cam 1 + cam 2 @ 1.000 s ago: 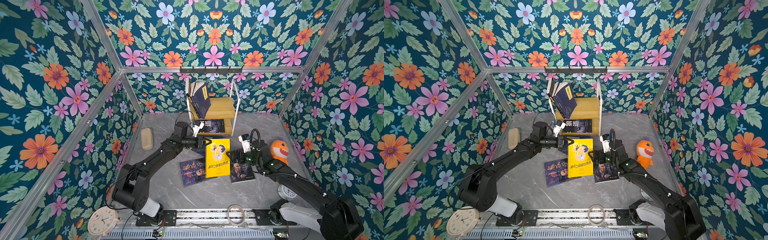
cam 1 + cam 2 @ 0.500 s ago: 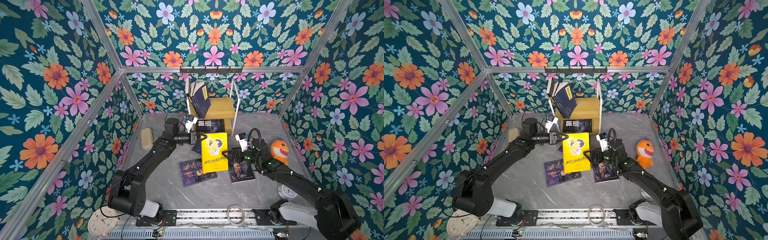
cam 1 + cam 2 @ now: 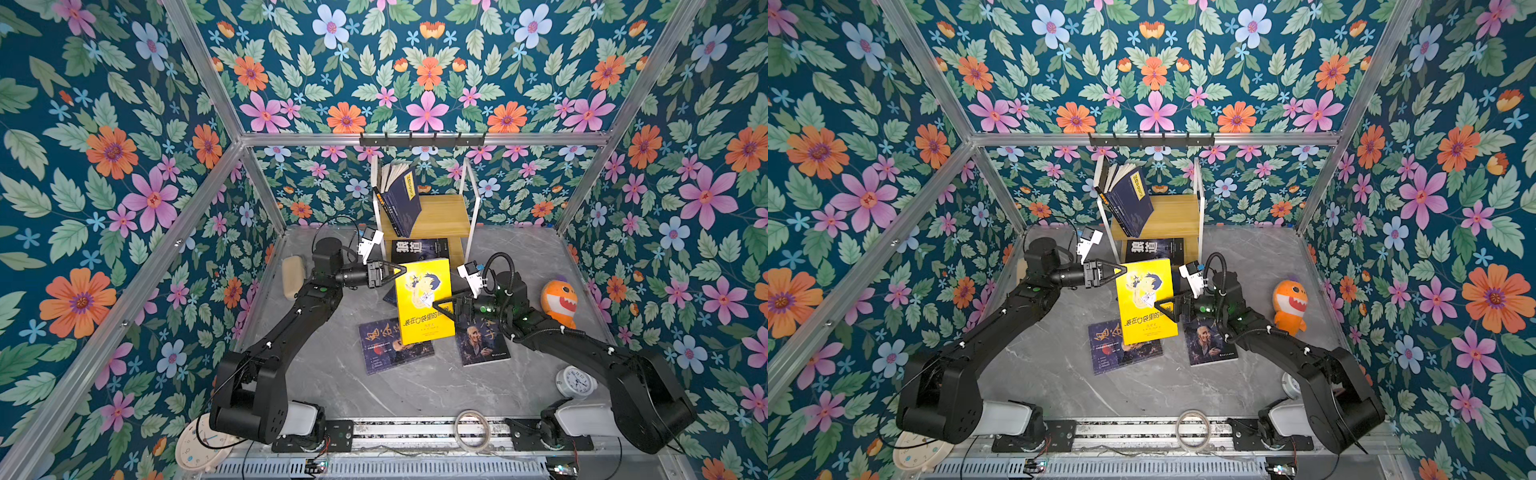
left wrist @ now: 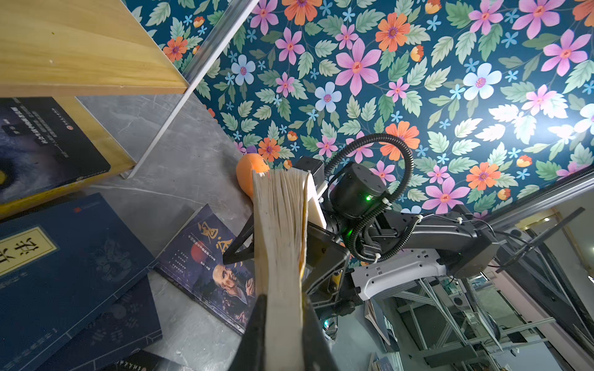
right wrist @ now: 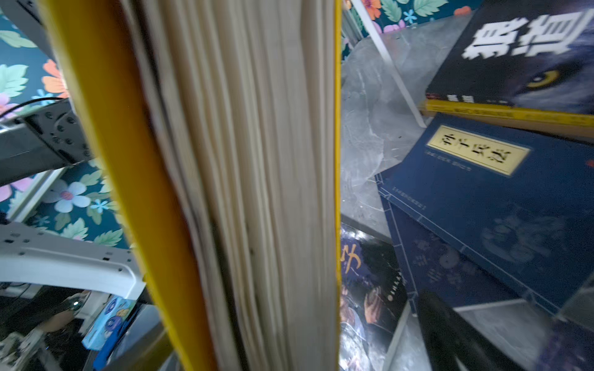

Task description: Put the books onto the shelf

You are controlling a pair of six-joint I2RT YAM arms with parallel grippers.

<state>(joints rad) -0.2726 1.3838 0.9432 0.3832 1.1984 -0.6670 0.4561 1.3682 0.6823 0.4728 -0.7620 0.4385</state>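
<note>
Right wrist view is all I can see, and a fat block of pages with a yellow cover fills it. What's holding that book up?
Observer: The left arm's fingers are shut on the yellow book's upper corner, holding it above the grey table.
Operator: And the arm carrying my camera?
Observer: The right arm's fingers stand open, one on each side of the book's edge, not yet squeezing it.
Operator: Anything on the shelf's top board?
Observer: Yes, several navy books lean there, tilted to one side.
</note>
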